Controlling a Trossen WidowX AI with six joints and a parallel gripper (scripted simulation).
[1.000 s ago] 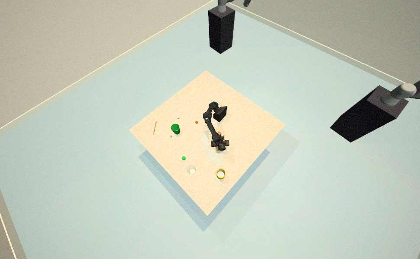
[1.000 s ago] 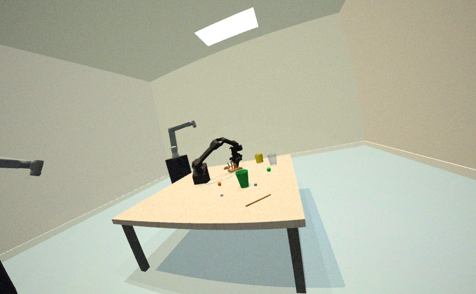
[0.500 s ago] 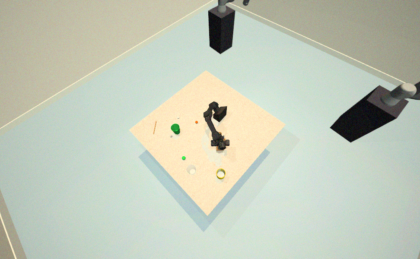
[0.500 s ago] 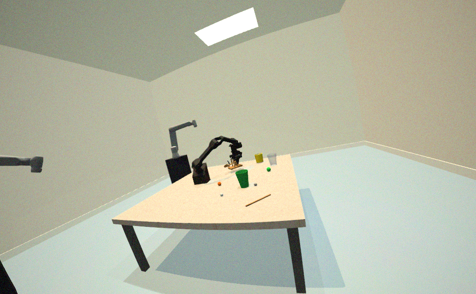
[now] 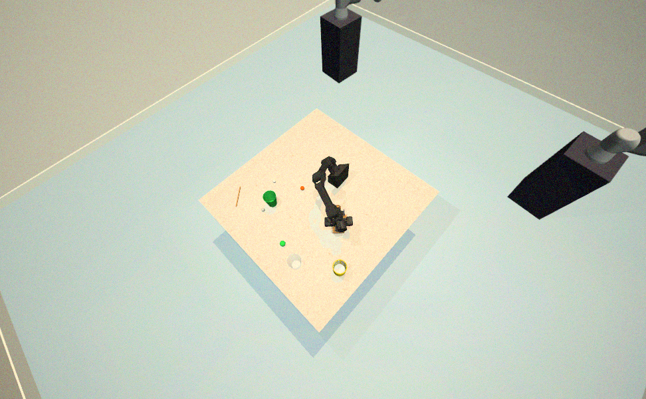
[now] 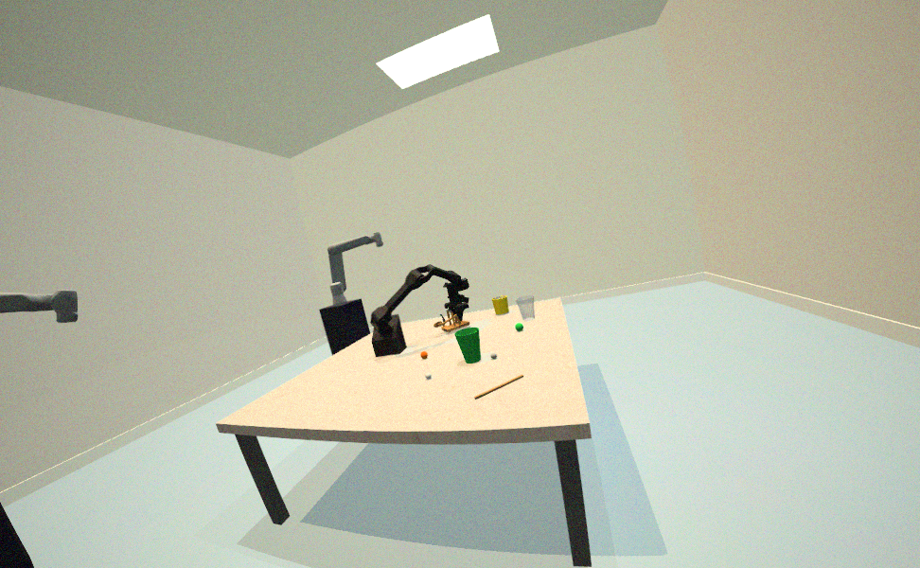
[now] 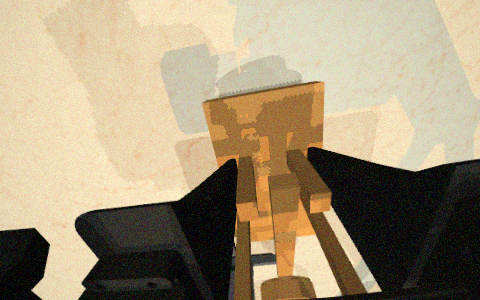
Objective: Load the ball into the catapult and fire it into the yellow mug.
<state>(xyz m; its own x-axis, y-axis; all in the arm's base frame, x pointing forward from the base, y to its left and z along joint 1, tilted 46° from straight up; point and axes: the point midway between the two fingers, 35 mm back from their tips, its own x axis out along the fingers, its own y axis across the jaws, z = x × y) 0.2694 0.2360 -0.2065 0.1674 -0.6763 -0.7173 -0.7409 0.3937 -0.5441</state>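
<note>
The wooden catapult (image 6: 455,327) (image 7: 266,107) appears to rest on the table, with its flat base board at the far end in the wrist view. My gripper (image 6: 457,318) (image 7: 271,159) points down and is shut on the catapult, one black finger on each side of its frame. The rim of its cup (image 7: 288,286) shows at the bottom of the wrist view; the inside is hidden. The yellow mug (image 5: 339,264) (image 6: 500,306) stands upright beyond the catapult. An orange ball (image 5: 302,188) (image 6: 423,354) lies near the arm's base and a green ball (image 5: 282,243) (image 6: 519,327) lies near the clear cup.
The clear cup (image 5: 294,261) (image 6: 525,308) stands beside the yellow mug. A green cup (image 5: 269,198) (image 6: 468,346) stands away from the arm, with a small grey item (image 5: 262,209) (image 6: 493,356) and a small white item (image 5: 274,181) (image 6: 428,377) nearby. A thin stick (image 5: 238,196) (image 6: 498,387) lies near the table edge.
</note>
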